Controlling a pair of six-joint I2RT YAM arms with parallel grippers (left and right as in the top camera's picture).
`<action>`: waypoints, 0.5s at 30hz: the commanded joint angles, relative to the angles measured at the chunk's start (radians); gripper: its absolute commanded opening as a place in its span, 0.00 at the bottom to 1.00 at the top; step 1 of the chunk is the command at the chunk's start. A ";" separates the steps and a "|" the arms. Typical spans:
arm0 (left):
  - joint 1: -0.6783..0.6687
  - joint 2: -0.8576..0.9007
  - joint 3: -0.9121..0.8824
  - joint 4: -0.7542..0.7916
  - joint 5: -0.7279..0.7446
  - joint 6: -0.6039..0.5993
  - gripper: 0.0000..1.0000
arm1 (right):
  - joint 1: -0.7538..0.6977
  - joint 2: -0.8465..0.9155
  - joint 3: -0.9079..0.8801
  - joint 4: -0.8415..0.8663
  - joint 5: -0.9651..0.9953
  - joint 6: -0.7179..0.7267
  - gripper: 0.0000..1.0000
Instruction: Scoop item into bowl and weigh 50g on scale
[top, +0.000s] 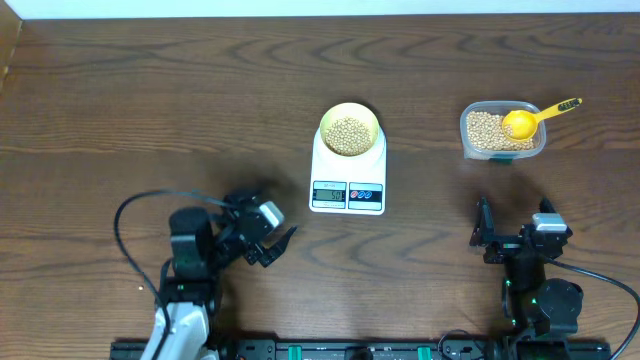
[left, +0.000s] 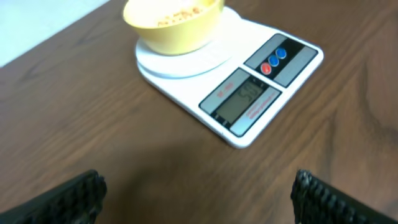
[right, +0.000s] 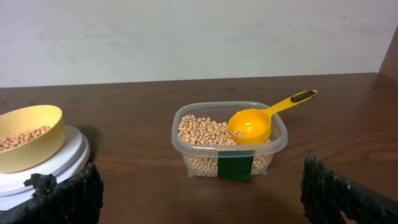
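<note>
The pale-yellow bowl (top: 349, 130) stands on the white scale (top: 348, 178) at the table's middle, with tan grains (top: 348, 135) in it. The bowl (left: 174, 25) and scale (left: 249, 93) also show in the left wrist view, and the bowl (right: 28, 137) at the left of the right wrist view. More grains (right: 205, 134) fill a clear container (top: 502, 132) with the yellow scoop (top: 530, 118) resting in it. My left gripper (top: 275, 243) is open and empty, left of and below the scale. My right gripper (top: 510, 240) is open and empty, below the container.
The container (right: 229, 142) has a green tape patch on its front wall. The scoop's handle (right: 292, 101) sticks out to the right. A black cable (top: 125, 215) loops by the left arm. The table's far edge meets a white wall.
</note>
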 joint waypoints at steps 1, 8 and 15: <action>0.016 -0.063 -0.093 0.096 -0.025 -0.211 0.98 | -0.003 -0.007 -0.002 -0.005 -0.002 0.014 0.99; 0.016 -0.175 -0.124 0.045 -0.228 -0.424 0.98 | -0.003 -0.007 -0.002 -0.005 -0.002 0.014 0.99; 0.016 -0.375 -0.124 -0.182 -0.383 -0.541 0.98 | -0.003 -0.007 -0.002 -0.005 -0.002 0.014 0.99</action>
